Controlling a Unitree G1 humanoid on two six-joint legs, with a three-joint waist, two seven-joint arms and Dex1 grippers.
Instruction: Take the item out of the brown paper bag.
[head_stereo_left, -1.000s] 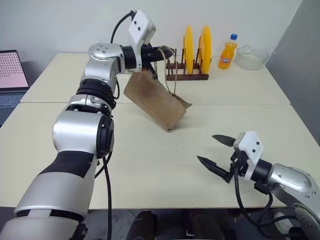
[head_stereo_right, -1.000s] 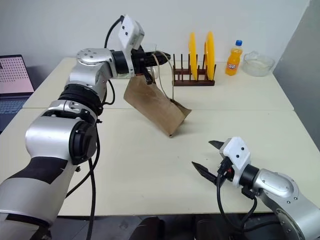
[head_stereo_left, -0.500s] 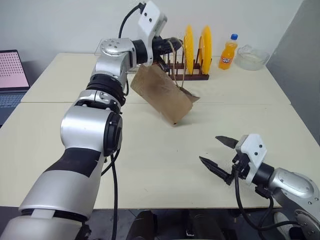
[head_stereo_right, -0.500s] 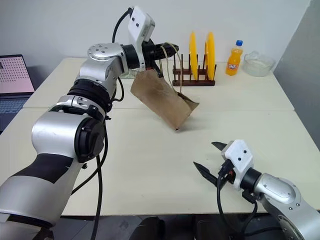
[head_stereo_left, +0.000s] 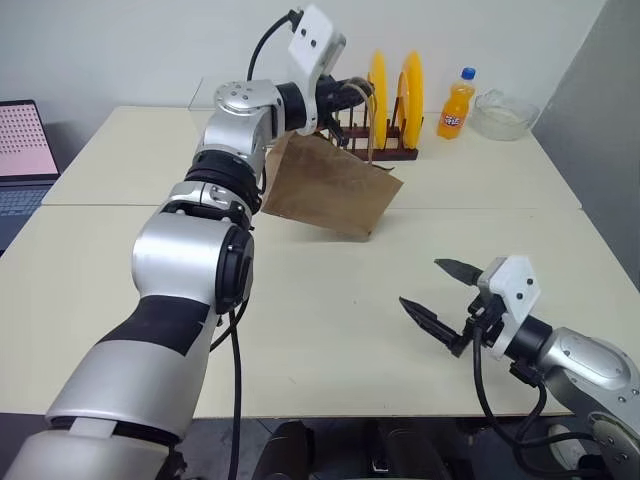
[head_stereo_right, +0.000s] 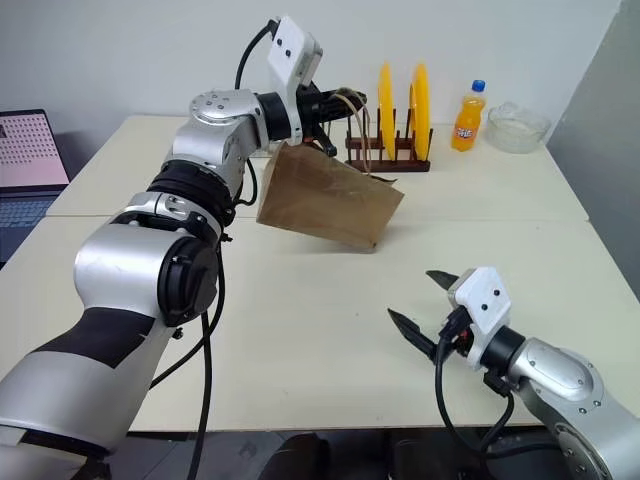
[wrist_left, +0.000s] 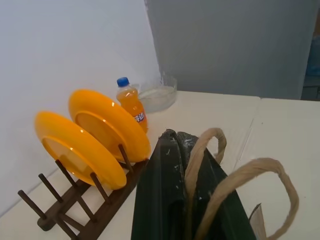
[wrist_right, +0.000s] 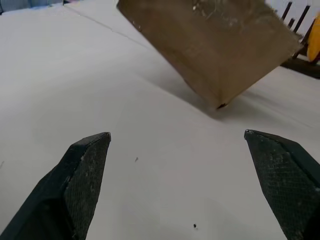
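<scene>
The left gripper (head_stereo_right: 338, 101), its two black fingers pressed together on the thin looped tan cord handles (wrist_left: 235, 175), holds the creased brown kraft paper bag (head_stereo_right: 330, 200) tilted above the cream table (head_stereo_right: 300, 300). The bag hangs directly below those fingers, one lower corner closest to the tabletop; whether that corner touches the surface cannot be told. The small red and black item is not visible; if inside the bag, it is hidden by the paper.

The right gripper (head_stereo_left: 440, 290) hovers low over the near part of the table with its black fingers (wrist_right: 82, 175) spread wide and nothing between them. The bag sits well ahead of those open fingertips, apart from them, its low corner pointing toward the gap.

Beyond the left gripper's fingers stand two orange plates (wrist_left: 107, 125) upright in a dark wooden rack (wrist_left: 90, 200), with an orange soda bottle (wrist_left: 131, 100) and a clear glass bowl (wrist_left: 157, 92) farther off.
</scene>
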